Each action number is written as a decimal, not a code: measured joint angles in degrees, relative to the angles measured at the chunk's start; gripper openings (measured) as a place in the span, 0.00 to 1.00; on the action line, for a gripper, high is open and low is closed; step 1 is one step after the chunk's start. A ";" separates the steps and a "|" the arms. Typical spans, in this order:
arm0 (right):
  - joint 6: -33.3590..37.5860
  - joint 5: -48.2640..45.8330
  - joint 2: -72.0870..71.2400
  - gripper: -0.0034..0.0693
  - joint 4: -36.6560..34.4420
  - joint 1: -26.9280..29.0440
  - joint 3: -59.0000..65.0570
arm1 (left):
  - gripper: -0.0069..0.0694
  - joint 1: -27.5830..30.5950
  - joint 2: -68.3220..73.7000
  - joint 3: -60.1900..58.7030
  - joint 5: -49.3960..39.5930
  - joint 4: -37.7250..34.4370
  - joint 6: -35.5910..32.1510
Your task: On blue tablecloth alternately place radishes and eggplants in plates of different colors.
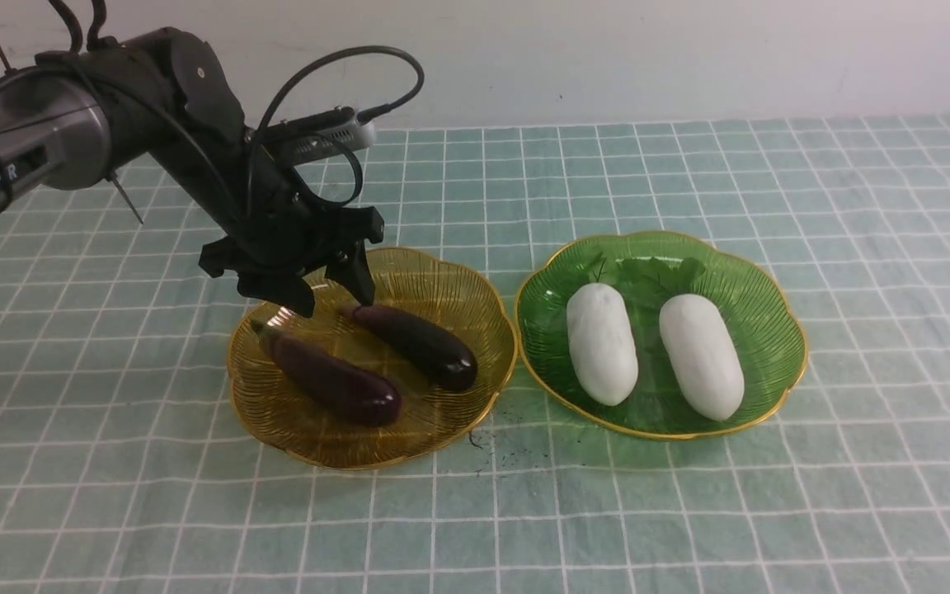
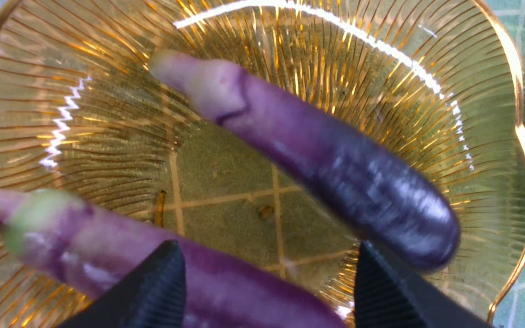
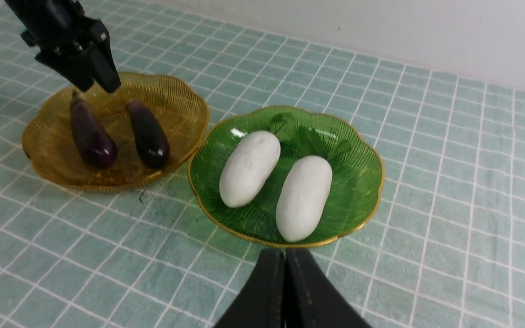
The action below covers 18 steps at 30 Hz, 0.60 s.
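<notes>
Left wrist view: one eggplant (image 2: 84, 246) partly hidden behind spread left pincer (image 2: 267, 248).

left eggplant (image 2: 84, 246): cut by frame edge, partly behind jaws | right eggplant (image 2: 326, 159): blurred

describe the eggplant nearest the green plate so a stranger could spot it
On the blue tablecloth, find the amber plate under the left gripper, beside the green plate holding white radishes. Skip its left eggplant; yours is the right eggplant, the one on the green plate's side.
</notes>
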<state>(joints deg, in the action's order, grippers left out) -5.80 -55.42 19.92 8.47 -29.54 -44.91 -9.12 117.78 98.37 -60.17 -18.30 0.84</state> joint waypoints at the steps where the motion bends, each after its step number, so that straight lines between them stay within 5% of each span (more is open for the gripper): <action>1: 0.00 1.42 -0.68 0.03 0.01 0.00 0.50 | 0.68 0.00 0.00 0.00 -0.17 0.00 0.00; 13: 0.16 36.71 -1.77 0.03 1.78 0.00 20.56 | 0.67 -0.05 0.00 0.00 -1.40 0.18 0.00; 18: 0.00 45.19 -1.41 0.03 2.01 0.00 22.82 | 0.49 -0.05 0.00 0.00 -1.51 0.23 -0.32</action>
<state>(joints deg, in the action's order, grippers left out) -5.80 -10.23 18.51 10.48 -29.54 -22.09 -9.17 117.78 98.37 -61.68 -18.07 0.52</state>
